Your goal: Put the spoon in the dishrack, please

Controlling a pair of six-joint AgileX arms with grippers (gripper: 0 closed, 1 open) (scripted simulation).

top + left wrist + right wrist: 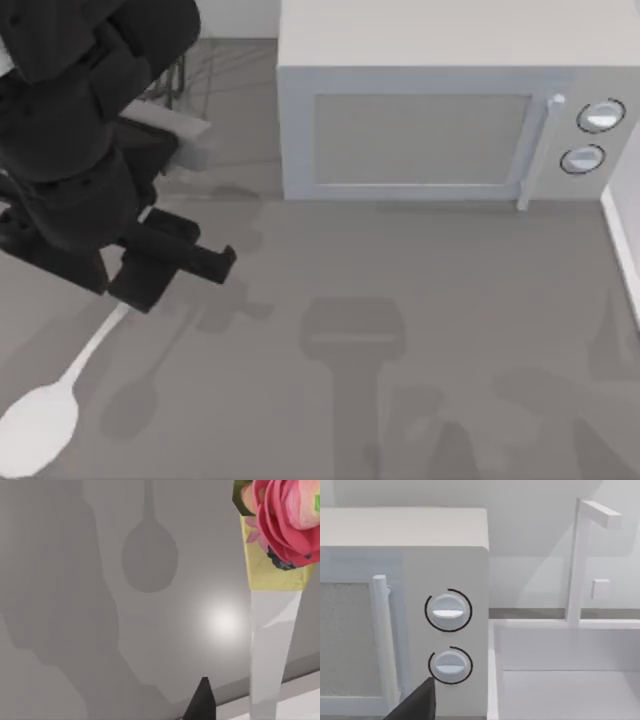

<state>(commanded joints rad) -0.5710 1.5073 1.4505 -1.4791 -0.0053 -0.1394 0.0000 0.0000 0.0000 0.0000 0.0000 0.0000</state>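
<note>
- Grey table [420, 330] stretches under the top view, crossed by soft shadows of the arms and of a spoon shape.
- At the back stands a grey microwave [440, 110], its door handle [540, 150] upright and two round dials [592, 135] at its right end.
- The left arm [80, 150] hangs over the table's left side, a dark bulk covering most of that corner.
- The left gripper [165, 270] is at the arm's lower end; its jaws are clamped on the handle of the spoon [45, 420].
- The spoon is lifted above the table; its white oval bowl points toward the near left corner, and its shadow lies separately on the table to its right.
- The left wrist view shows the spoon's white handle with its yellow collar [272, 570] and a pink-red flower-like end [290, 520], above the grey table and the spoon's shadow.
- Thin dark wires of the dishrack [185, 75] peek out behind the left arm, left of the microwave.
- The right wrist view faces the microwave's dials and a white sink [565, 680] with a faucet [580, 560] beside it; a dark fingertip [420, 702] of the right gripper sits at the edge, and I cannot tell how its jaws stand.
</note>
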